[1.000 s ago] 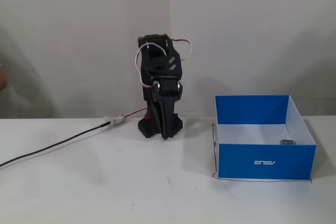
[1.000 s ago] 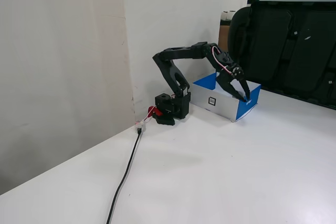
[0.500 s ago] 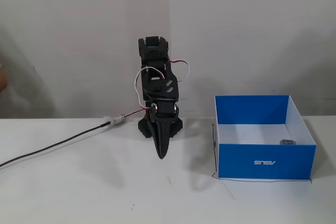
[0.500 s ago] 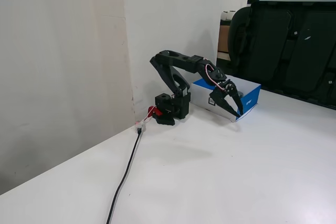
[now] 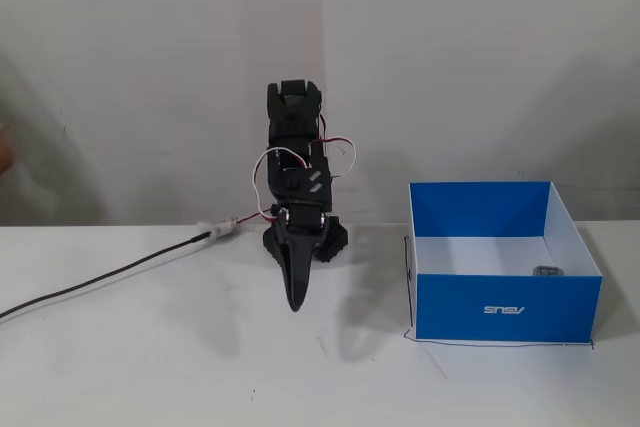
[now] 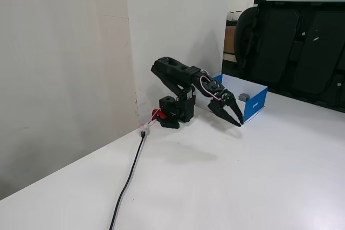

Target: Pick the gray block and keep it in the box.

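Note:
The gray block (image 5: pixel 547 270) lies inside the box (image 5: pixel 450 309), on its white floor near the front wall, toward the right. In the other fixed view the block (image 6: pixel 243 97) shows just above the blue wall of the box (image 6: pixel 256 100). My gripper (image 5: pixel 296 302) is shut and empty. It points down and forward just above the table, well to the left of the box in this view. In the other fixed view the gripper (image 6: pixel 237 123) hangs in front of the box's near corner, apart from it.
A black cable (image 5: pixel 100 282) runs from the arm's base across the table's left side, also seen in the other fixed view (image 6: pixel 126 181). A white wall stands close behind the arm. Black chairs (image 6: pixel 302 47) stand beyond the table.

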